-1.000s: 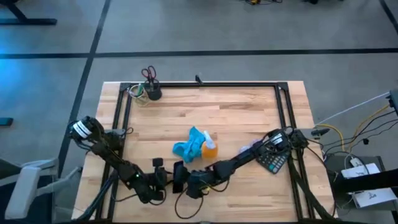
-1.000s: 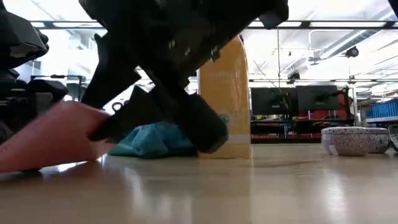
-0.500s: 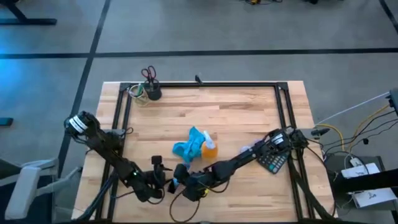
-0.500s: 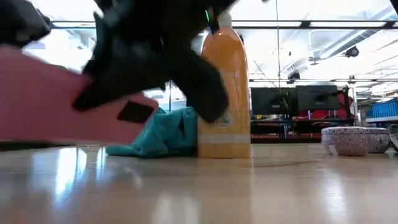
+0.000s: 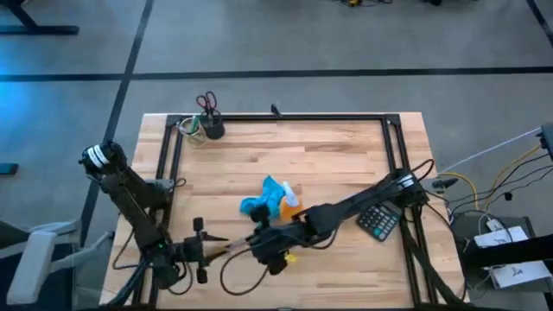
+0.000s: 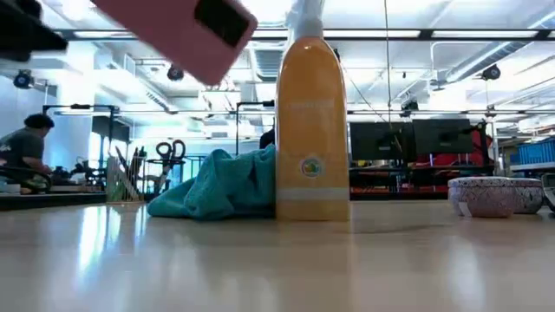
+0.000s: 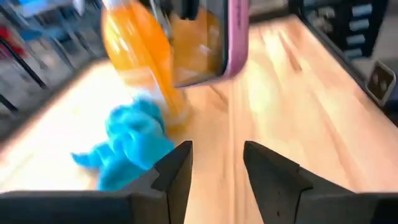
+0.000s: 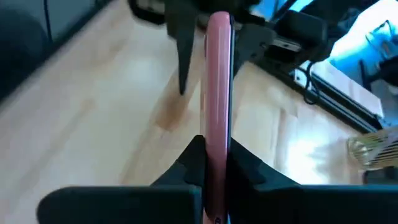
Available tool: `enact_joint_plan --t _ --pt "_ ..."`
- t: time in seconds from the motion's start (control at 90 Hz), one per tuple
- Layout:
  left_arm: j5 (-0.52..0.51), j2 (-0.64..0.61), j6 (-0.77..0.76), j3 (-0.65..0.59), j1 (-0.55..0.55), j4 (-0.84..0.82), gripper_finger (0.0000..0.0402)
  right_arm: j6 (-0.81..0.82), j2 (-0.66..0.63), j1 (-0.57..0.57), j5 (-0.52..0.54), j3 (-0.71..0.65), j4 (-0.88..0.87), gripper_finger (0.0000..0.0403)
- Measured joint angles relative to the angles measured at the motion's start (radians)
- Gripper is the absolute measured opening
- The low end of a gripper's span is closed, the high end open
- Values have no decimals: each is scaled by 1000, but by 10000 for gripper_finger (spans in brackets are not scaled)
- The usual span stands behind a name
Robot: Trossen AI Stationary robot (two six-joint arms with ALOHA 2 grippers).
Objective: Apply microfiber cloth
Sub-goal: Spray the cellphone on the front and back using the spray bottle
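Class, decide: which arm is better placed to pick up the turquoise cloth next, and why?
Probably the left. The left hand is open and empty, facing the microfiber cloth. The right hand is shut on the pink phone.

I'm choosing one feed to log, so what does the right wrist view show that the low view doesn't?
Only the right wrist view shows the right gripper shut on the pink-cased phone, held edge-on, with the left gripper beyond it. Only the low view shows the microfiber cloth heaped against the orange spray bottle, plus bowls at the far right. Both show the phone lifted above the wooden table.
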Motion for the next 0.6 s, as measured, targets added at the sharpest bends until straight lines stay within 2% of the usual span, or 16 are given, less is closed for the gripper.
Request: enact_joint_plan --t 0.111,0.3,0.433,0.5,0.6 --pt "-74 1 42 -1 -2 69 137 54 -56 0 -7 -71 94 8" --pt "-81 -28 148 -1 12 197 173 94 -134 2 -24 -206 272 8" --pt "-75 -60 177 -2 18 217 199 114 -168 6 -31 -296 377 8" --pt "-17 -68 170 -16 31 233 208 128 -173 12 -30 -333 422 8" --pt "158 -68 175 -53 80 363 213 151 -174 29 -27 -389 497 8"
